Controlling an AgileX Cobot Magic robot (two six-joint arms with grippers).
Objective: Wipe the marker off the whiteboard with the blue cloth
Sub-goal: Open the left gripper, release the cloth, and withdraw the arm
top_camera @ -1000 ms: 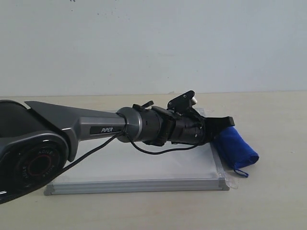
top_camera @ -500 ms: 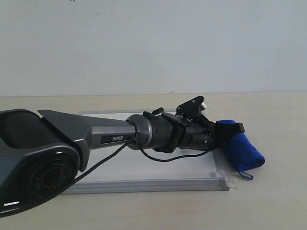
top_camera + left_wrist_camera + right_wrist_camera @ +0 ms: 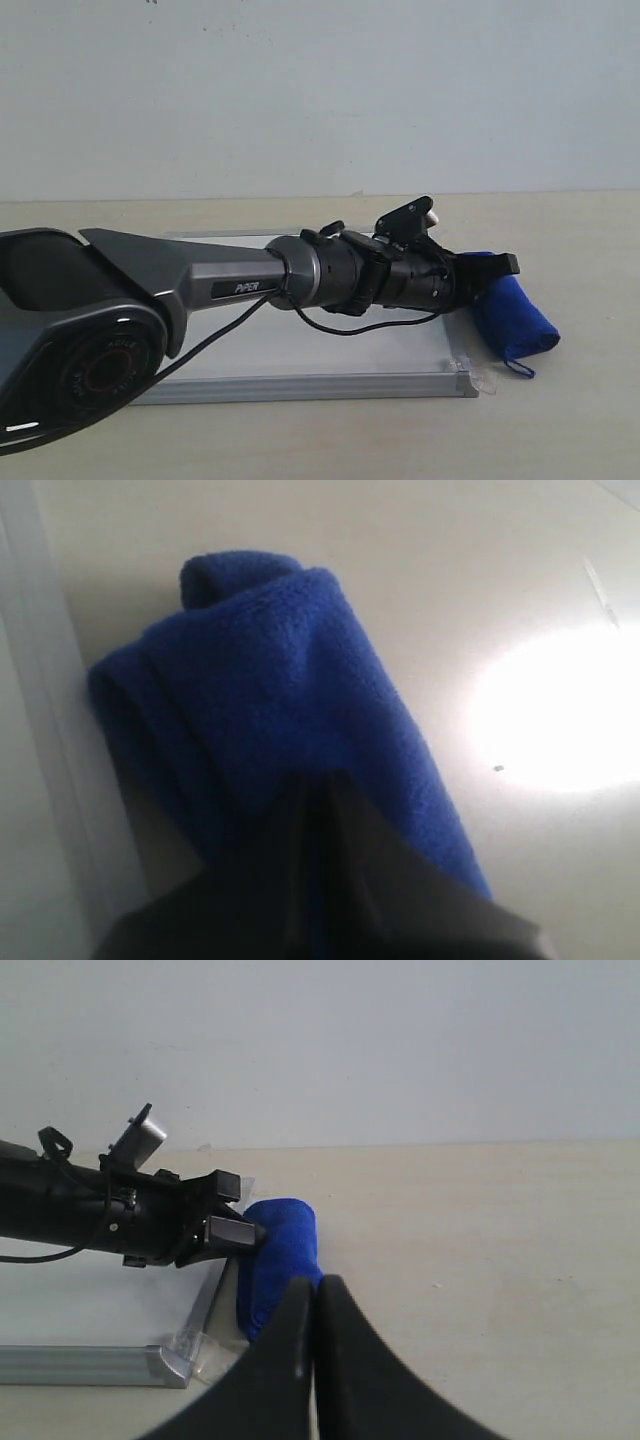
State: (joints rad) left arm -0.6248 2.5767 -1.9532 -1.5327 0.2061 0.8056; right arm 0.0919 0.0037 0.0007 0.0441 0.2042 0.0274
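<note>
Beside the whiteboard (image 3: pixel 300 352) — blue cloth (image 3: pixel 520 315), perhaps gripped, slid farther right.

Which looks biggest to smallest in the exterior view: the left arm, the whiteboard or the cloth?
1. the left arm, though nearness to the camera inflates it.
2. the whiteboard, partly hidden behind the arm, so these two are hard to rank.
3. the cloth, clearly smallest.
</note>
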